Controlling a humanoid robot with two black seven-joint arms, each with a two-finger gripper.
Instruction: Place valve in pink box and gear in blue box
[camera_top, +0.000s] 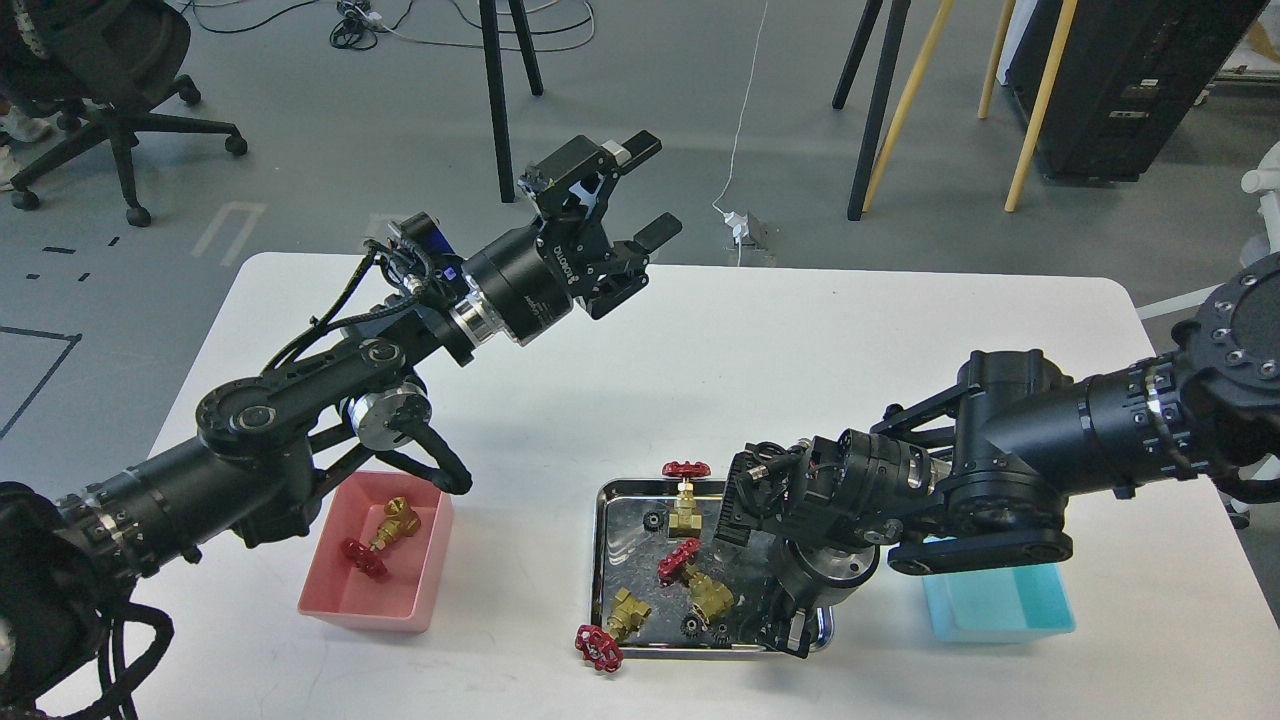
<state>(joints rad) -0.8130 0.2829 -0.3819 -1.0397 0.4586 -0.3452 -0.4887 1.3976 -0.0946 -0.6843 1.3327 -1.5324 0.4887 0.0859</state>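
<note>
One brass valve (382, 535) with a red handwheel lies in the pink box (372, 603) at the front left. Three more valves lie in the steel tray (601, 560): one upright at the back (686, 497), one in the middle (697, 582), and one at the front left corner (612, 628) with its handwheel over the rim. Tiny black gears lie in the tray at the back left (653, 520) and the front (691, 627). My right gripper (792, 630) points down into the tray's right side; its fingers are dark and cannot be told apart. My left gripper (650, 188) is open and empty, raised above the table's far edge. The blue box (1000, 607) stands partly under my right arm.
The white table (620, 380) carries the pink box at the left, the tray in the middle and the blue box at the right. My right forearm (1010, 470) hangs over the blue box's back part. Stand legs and an office chair are on the floor beyond.
</note>
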